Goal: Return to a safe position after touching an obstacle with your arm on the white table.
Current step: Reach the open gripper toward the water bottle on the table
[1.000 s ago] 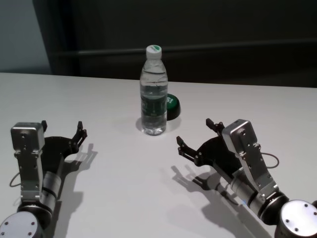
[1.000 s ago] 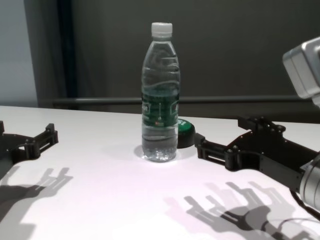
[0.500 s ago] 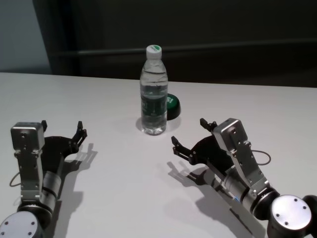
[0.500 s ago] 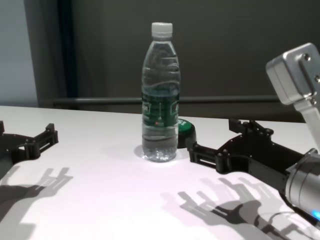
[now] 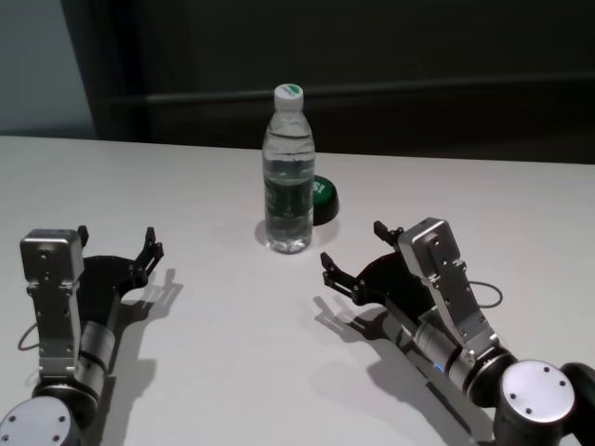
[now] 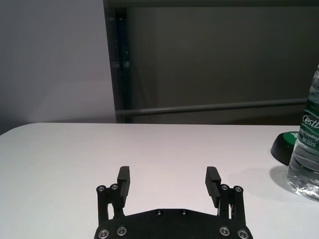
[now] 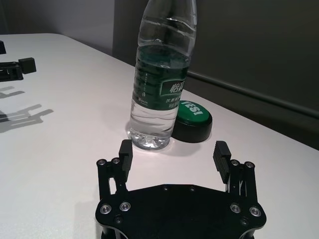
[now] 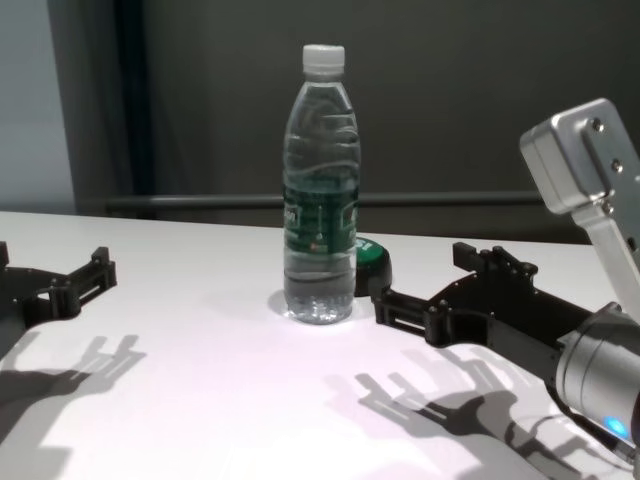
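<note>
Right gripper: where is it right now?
Head view: right gripper is open, low over the white table on the robot's right, just short of the water bottle and not touching it.

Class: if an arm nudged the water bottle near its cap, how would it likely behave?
The water bottle is tall on a narrow base, so it would probably tip. It looks nearly full, so fairly heavy; once down, its round body may roll.
</note>
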